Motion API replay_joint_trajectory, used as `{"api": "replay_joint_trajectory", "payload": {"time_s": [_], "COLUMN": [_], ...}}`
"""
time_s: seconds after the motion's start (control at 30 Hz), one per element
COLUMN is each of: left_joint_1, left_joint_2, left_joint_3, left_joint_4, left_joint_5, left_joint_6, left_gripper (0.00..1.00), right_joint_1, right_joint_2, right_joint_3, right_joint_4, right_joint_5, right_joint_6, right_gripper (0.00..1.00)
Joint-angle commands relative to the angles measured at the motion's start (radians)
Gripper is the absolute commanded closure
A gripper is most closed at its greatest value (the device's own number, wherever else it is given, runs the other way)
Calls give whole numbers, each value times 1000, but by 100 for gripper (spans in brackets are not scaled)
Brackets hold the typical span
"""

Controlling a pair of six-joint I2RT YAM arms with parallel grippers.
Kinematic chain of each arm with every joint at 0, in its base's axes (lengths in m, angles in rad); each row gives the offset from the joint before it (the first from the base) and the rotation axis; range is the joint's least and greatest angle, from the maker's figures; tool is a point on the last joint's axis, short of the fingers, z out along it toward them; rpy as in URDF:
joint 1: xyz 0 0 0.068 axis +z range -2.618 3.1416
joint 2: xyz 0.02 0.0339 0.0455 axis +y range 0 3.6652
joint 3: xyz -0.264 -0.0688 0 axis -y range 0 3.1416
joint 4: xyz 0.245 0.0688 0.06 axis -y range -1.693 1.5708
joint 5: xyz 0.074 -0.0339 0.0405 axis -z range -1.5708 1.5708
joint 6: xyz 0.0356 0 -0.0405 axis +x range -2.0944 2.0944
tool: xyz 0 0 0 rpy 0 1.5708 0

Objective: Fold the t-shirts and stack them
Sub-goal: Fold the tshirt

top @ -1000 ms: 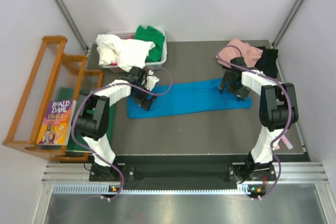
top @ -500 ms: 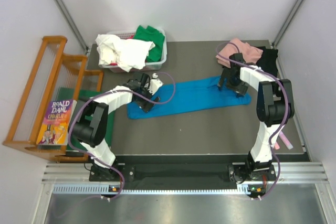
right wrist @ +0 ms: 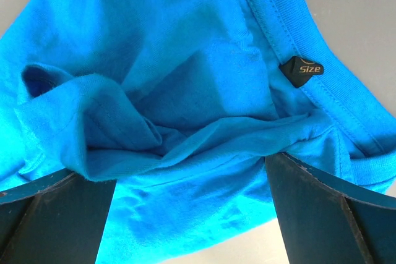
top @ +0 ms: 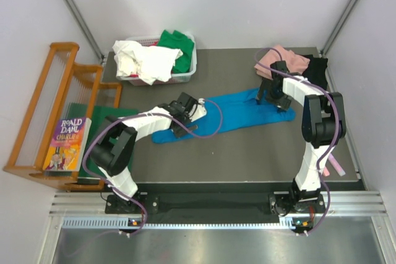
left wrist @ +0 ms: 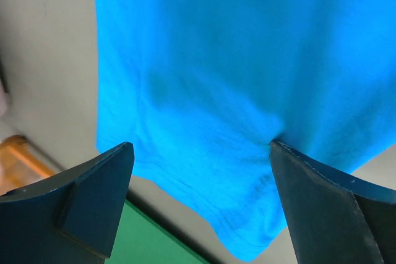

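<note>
Across the middle of the counter (top: 247, 153) the bright blue t-shirt (top: 241, 110) lies in a long band from about 8 o'clock up to 2 o'clock. Over its 8 o'clock hem the left end effector (left wrist: 201, 146) hangs with jaws spread wide. At the collar end the right end effector (right wrist: 189, 171) is just as wide apart, straddling bunched cloth without pinching it.

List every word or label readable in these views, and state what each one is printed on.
"ROALD DAHL": cover of the book at the left, top view.
"CHARLIE": title line below it; the rest of the cover text is too small to read.
"size": black neck tag inside the blue t-shirt, right wrist view.
</note>
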Motion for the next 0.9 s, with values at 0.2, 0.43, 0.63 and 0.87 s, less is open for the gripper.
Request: {"api": "replay_joint_trajectory", "payload": {"time_s": [0.2, 0.43, 0.63, 0.87], "left_joint_1": [-364, -430, -491, -516], "left_joint_2": [134, 147, 175, 201], "left_joint_3": [-150, -60, 0, 69], "left_joint_4": [-384, -463, -492, -502], "left_joint_5": [147, 213, 267, 370], "left_joint_6": [-110, -93, -92, -102], "left_gripper": [1, 1, 1, 1], "right_joint_1": [-2, 6, 18, 64], "right_joint_2": [-7, 12, 77, 170], "right_joint_3": [66, 92, 186, 289], "right_joint_4": [46, 39, 8, -26], "right_joint_5": [-37, -56, -71, -103], "right_joint_6": [-5, -15, -28, -37], "right_gripper": [0, 0, 0, 0]}}
